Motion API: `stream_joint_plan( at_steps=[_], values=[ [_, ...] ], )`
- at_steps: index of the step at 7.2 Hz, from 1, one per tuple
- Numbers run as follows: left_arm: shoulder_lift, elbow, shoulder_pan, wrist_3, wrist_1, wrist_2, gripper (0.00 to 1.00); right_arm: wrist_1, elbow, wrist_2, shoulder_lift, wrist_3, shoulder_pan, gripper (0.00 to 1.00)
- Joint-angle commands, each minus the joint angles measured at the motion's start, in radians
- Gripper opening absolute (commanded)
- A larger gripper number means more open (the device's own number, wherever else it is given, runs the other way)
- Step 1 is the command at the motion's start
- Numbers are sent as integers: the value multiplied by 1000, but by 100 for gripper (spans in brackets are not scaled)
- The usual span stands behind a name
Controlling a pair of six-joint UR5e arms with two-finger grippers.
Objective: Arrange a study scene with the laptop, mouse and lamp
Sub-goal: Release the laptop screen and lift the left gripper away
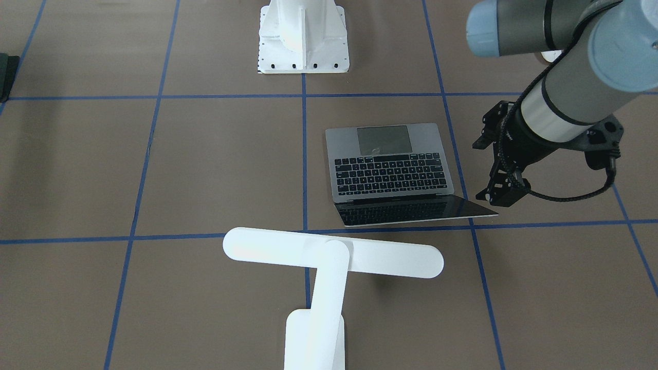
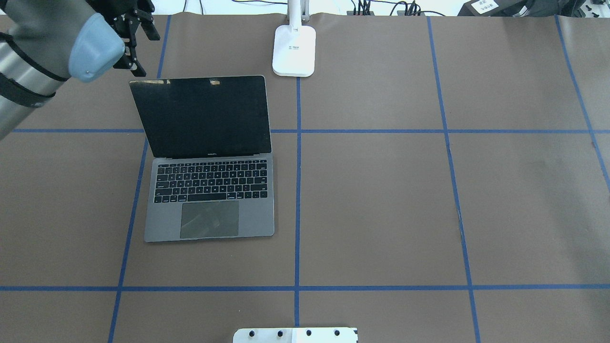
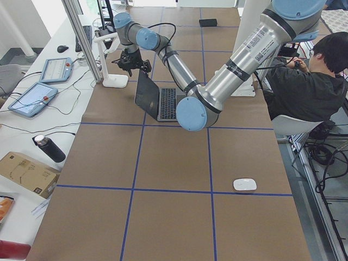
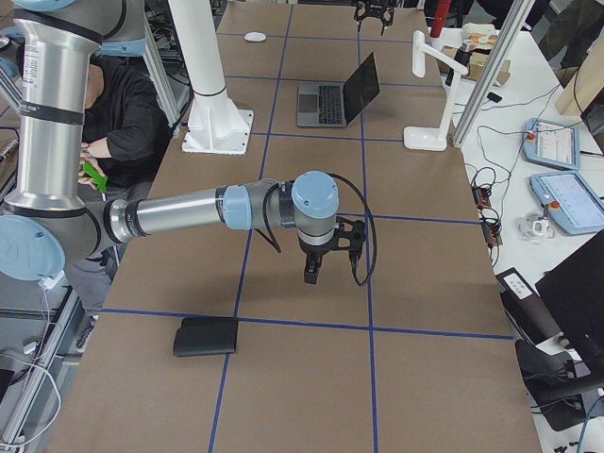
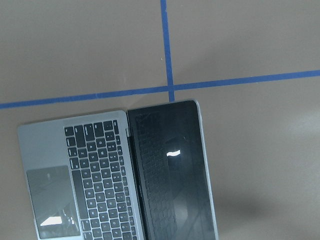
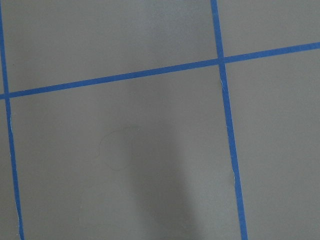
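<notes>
The laptop [image 2: 209,190] lies open left of the table's centre, its dark screen [image 2: 202,116] raised and tilted back. My left gripper [image 2: 148,56] hovers open and empty just off the screen's far left corner, also seen in the front view [image 1: 478,172]. The white lamp [image 1: 329,257] stands at the far edge behind the laptop, its base [image 2: 294,50] on the centre line. The white mouse [image 3: 244,184] rests alone near the table's left end. My right gripper [image 4: 316,269] hangs low over bare table toward the right end; it is open.
The robot's white bolted pedestal [image 1: 303,36] stands at the near middle edge. A flat black mat [image 4: 208,335] lies at the right end. A seated person [image 3: 310,81] is behind the robot. Tablets, a bottle and cables crowd the bench beyond the far edge.
</notes>
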Motion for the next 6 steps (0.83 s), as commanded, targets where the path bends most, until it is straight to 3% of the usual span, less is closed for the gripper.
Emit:
stream_joint_plan(
  at_steps=[1,3,4,5,6],
  values=[
    [88,-143,-18,150,1,33,100,-2,-1,-42,-29,-103,0,100],
    [101,-177,-9,251,3,102,100,-8,-65,-45,-74,-338,1,100],
    [99,-185,-9,271,3,112,100,-14,-137,-30,-68,-545,0,100],
    [95,-200,-9,302,1,151,100,-32,-171,-19,-75,-614,1,100],
    [92,-204,-8,328,1,158,100,-73,-196,61,-98,-619,1,100]
  ],
)
